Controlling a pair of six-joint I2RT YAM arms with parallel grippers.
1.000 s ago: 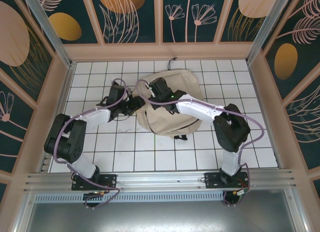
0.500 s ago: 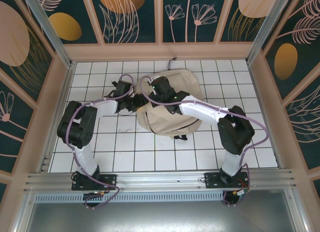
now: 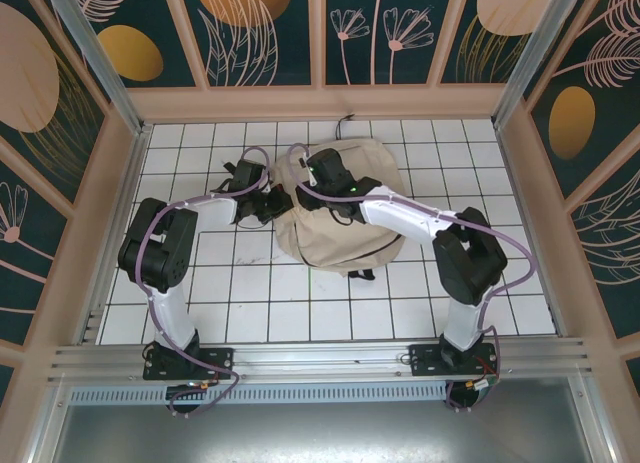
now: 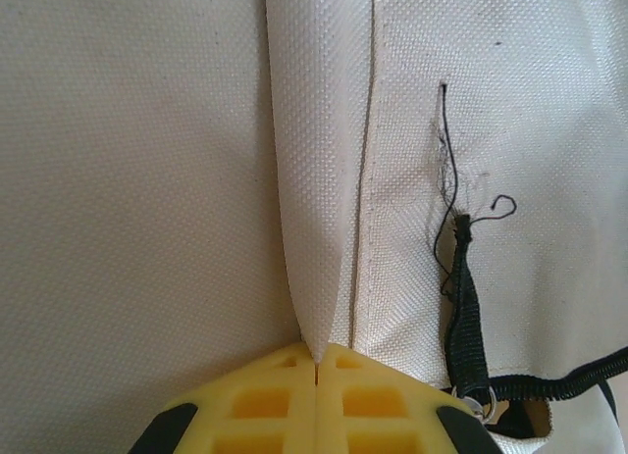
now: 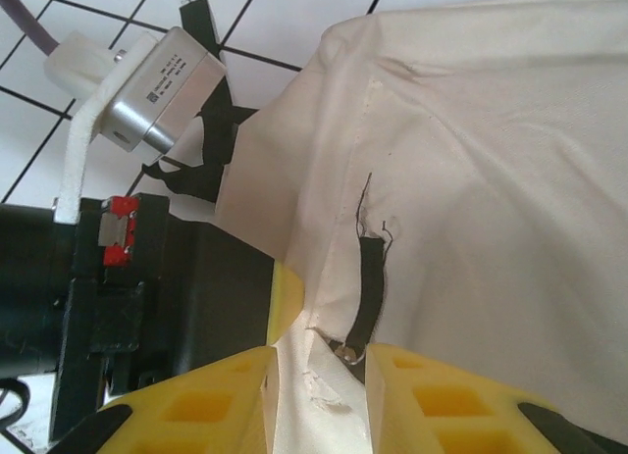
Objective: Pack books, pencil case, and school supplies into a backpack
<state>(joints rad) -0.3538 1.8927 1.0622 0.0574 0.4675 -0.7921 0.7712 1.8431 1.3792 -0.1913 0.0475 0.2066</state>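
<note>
Jaws of the left gripper (image 4: 316, 361) are clamping a fold of the backpack (image 3: 340, 243). The right gripper (image 5: 319, 361) is holding its jaws ajar around fabric. Packing is looking nearly finished, I'd judge.

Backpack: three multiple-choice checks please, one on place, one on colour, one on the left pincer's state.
1. The backpack lies:
A. by the arm bases
B. on the table's far middle
C. on the right wall
2. The left pincer's fingers are:
A. blue
B. red
C. yellow
3. The left pincer is:
A. shut on a backpack fold
B. wide open
C. shut on a book
Answers: B, the top view shows it on the far tiles. C, they are yellow in the left wrist view. A, the fingers meet with cream fabric pinched between them.
</note>
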